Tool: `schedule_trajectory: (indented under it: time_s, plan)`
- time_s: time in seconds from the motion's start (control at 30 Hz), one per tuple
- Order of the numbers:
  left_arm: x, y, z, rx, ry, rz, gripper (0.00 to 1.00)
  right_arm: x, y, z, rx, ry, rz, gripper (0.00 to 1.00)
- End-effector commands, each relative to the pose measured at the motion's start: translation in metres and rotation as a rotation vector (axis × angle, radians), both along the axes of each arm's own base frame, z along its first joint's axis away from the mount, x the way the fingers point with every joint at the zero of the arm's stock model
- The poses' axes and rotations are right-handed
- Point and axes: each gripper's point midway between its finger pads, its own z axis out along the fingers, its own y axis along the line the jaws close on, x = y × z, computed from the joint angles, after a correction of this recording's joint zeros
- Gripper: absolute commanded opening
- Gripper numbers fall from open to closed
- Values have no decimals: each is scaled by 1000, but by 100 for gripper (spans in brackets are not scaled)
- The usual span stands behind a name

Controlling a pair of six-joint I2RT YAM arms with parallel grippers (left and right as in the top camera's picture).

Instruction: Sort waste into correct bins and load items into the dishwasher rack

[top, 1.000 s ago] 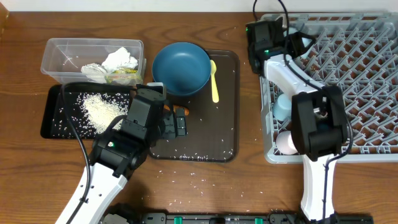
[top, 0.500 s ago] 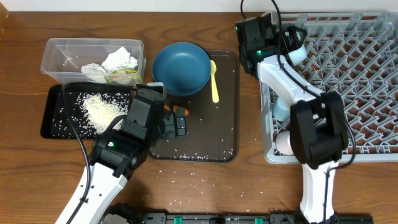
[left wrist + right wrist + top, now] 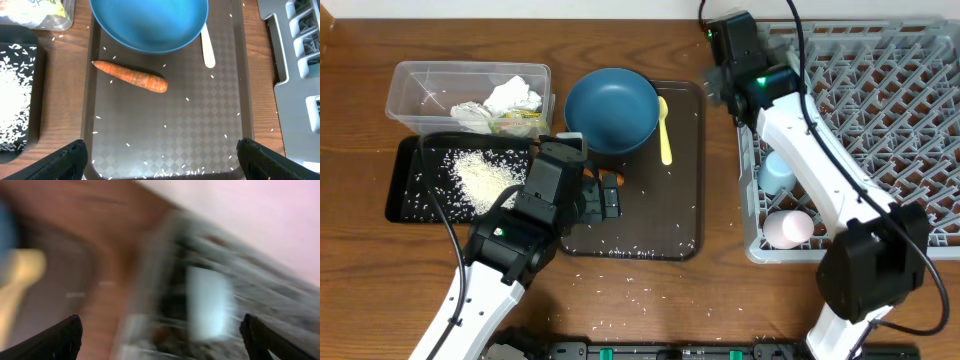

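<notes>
Got the carrot (image 3: pixel 130 76) lying flat on the brown tray (image 3: pixel 200 125), just in front of the blue bowl (image 3: pixel 150 25). Close to it, but can't swear to touching. Runs side to side in the left wrist view with a slight tilt, thin tip toward the black tray (image 3: pixel 15 100), fat end toward the spoon (image 3: pixel 207 47). Sits well clear of that spoon, and roughly crosswise to it.

From overhead, can only make out an orange sliver, mostly hidden behind the left hand (image 3: pixel 605 195). Need the wrist cam for the full shape. Flip side: need the overhead for the tub (image 3: pixel 420 85) with napkins (image 3: pixel 510 100), the rice (image 3: pixel 485 178) heaped in the black tray, and the rack (image 3: pixel 880 110) with a pink cup (image 3: pixel 788 228) and a light blue bowl (image 3: pixel 777 172) along its left edge. Loose grains scattered over the brown tray and the desk (image 3: pixel 360 280) too.

Left hand: hanging over the brown tray just short of the carrot, aimed down, fingers (image 3: pixel 70 160) spread wide at both bottom corners of its view, nothing between them. Arm angled in from the desk's front edge toward the bowl.

Right hand (image 3: pixel 160 335): wrist cam badly smeared, but can tell both fingers wide apart and nothing held. Up by the rack's far left corner in the overhead, arm stretched long from the front edge.
</notes>
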Motion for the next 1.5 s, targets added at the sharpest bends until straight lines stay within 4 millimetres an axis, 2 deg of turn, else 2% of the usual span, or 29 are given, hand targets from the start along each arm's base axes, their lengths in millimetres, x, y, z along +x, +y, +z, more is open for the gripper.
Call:
schedule_trajectory:
  time_s: [0.0, 0.1, 0.23, 0.43, 0.57, 0.7, 0.9, 1.0, 1.07, 1.17, 1.23, 1.3, 1.37, 1.47]
  plan:
    - [1, 3, -1, 5, 3, 14, 97, -32, 90, -3, 360, 139, 288, 98]
    - [1, 3, -1, 5, 3, 14, 97, -31, 108, -14, 519, 189, 204, 88]
    - [1, 3, -1, 5, 3, 14, 97, -27, 119, -52, 637, 277, 1, 78]
    - [1, 3, -1, 5, 3, 14, 97, -34, 139, -111, 687, 393, -156, 67]
    - [1, 3, -1, 5, 3, 14, 97, -39, 148, -135, 661, 411, -193, 55]
    - [1, 3, -1, 5, 3, 14, 98, -43, 152, -147, 611, 397, -210, 38]
    - [1, 3, -1, 5, 3, 14, 98, -49, 154, -152, 566, 381, -226, 11]
    - [1, 3, -1, 5, 3, 14, 97, -51, 150, -154, 556, 383, -252, 12]
    - [1, 3, -1, 5, 3, 14, 97, -51, 148, -156, 550, 386, -264, 17]
    - [1, 3, -1, 5, 3, 14, 97, -52, 148, -160, 545, 392, -267, 31]
    - [1, 3, -1, 5, 3, 14, 97, -52, 148, -164, 543, 395, -267, 35]
    - [1, 3, -1, 5, 3, 14, 97, -53, 149, -168, 537, 401, -269, 35]
    - [1, 3, -1, 5, 3, 14, 97, -54, 148, -172, 532, 407, -271, 29]
    - [1, 3, -1, 5, 3, 14, 97, -56, 146, -175, 522, 417, -277, 6]
